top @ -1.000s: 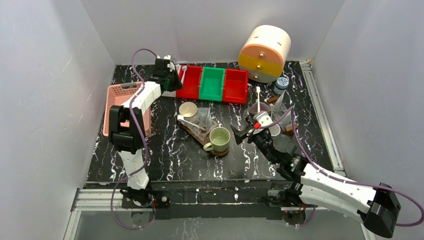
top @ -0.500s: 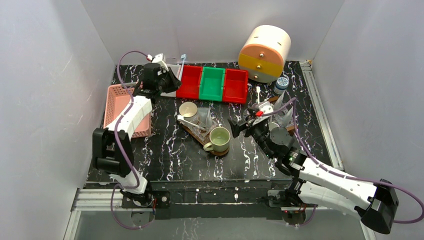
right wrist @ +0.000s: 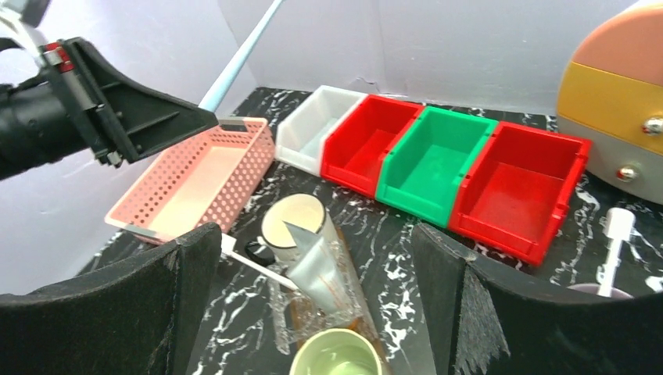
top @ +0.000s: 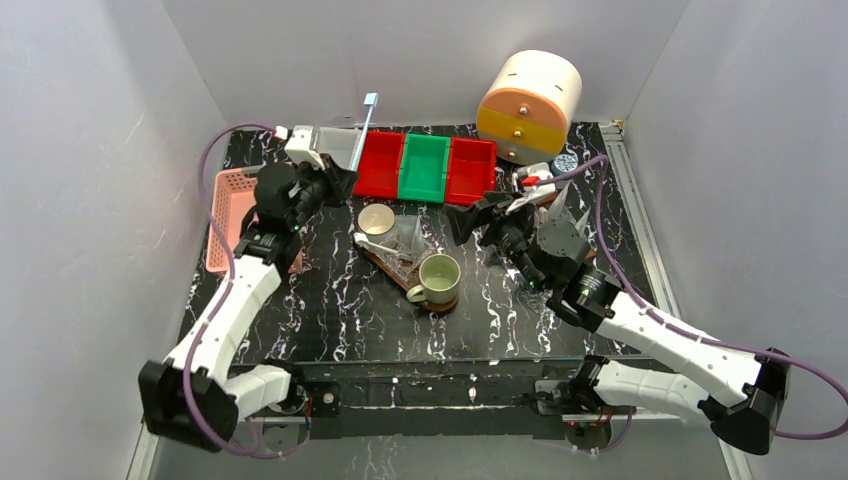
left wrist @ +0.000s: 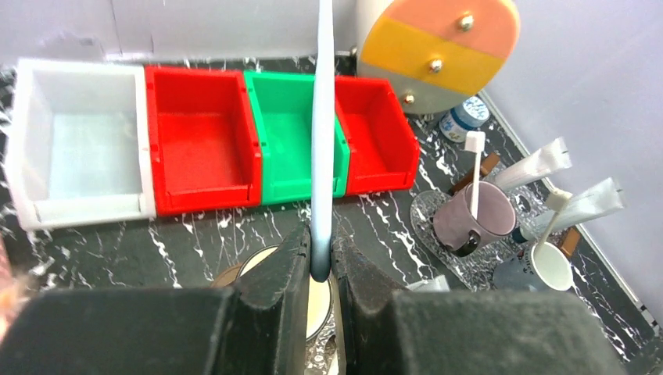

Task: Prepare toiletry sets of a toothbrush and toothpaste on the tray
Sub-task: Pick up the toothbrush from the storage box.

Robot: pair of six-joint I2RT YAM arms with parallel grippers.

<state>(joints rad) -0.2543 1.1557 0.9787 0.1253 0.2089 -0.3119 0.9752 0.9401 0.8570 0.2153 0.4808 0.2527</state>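
My left gripper (top: pixel 338 180) is shut on the lower end of a slim pale toothbrush (top: pixel 362 125), held upright above the table's back left; the wrist view shows its handle (left wrist: pixel 322 141) pinched between the jaws. My right gripper (top: pixel 478 218) is wide open and empty, above the brown tray (top: pixel 385 265). On that tray stand a cream cup (right wrist: pixel 293 223) and a green cup (right wrist: pixel 336 355), with a white toothpaste tube (right wrist: pixel 320 269) and a white toothbrush (right wrist: pixel 250 262) leaning beside the cream cup. At the right, a purple cup (left wrist: pixel 474 219) holds another toothbrush (left wrist: pixel 474 168), and two tubes (left wrist: pixel 539 166) stand by a white cup (left wrist: pixel 551 266).
A white bin (left wrist: pixel 78 141), two red bins (left wrist: pixel 203 141) and a green bin (left wrist: pixel 285 137) line the back. A pink basket (top: pixel 232 215) sits at the left. A cream, orange and yellow drum (top: pixel 530 105) stands at the back right, with a small jar (top: pixel 565 163) beside it.
My left gripper has come up and back from the white bin with the toothbrush now standing upright. My right gripper has moved left and toward the back, away from the right-hand cups.
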